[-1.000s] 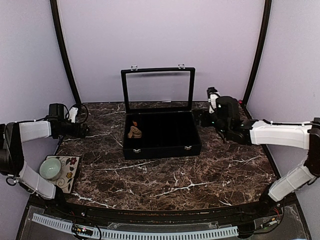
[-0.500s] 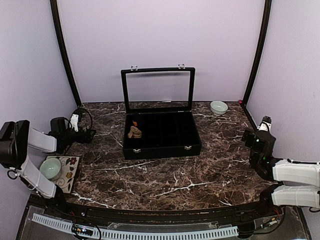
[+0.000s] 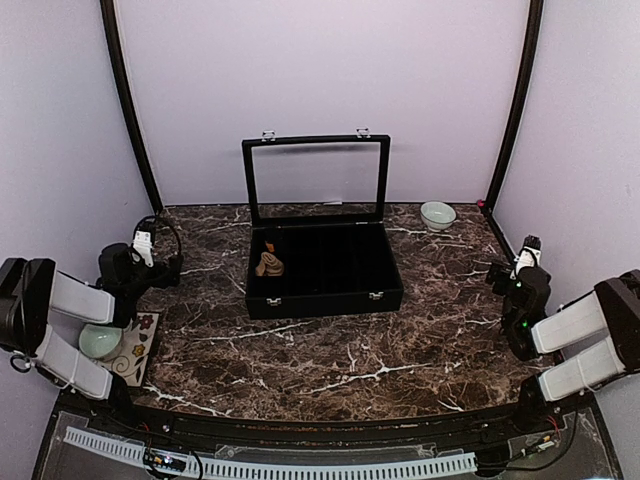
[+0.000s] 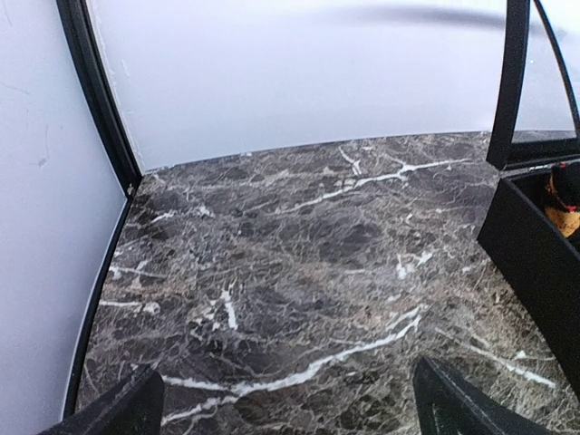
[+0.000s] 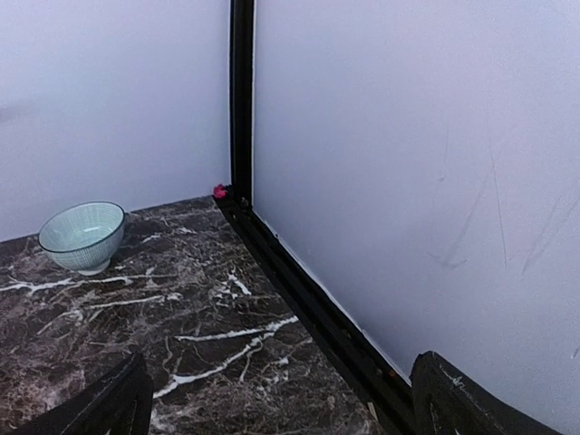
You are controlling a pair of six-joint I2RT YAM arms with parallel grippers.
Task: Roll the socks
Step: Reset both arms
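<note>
The left end effector [image 4: 285, 410] and right end effector [image 5: 290, 401] stood wide open and empty at opposite edges of the counter [image 3: 350, 360], apparently parked clear because the socks [image 3: 269, 263] sat bundled in the left end of the open black case [image 3: 325, 297], well apart from both.

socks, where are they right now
In the top view the socks sit inside the open black case at mid-table, tucked at its left end.
</note>
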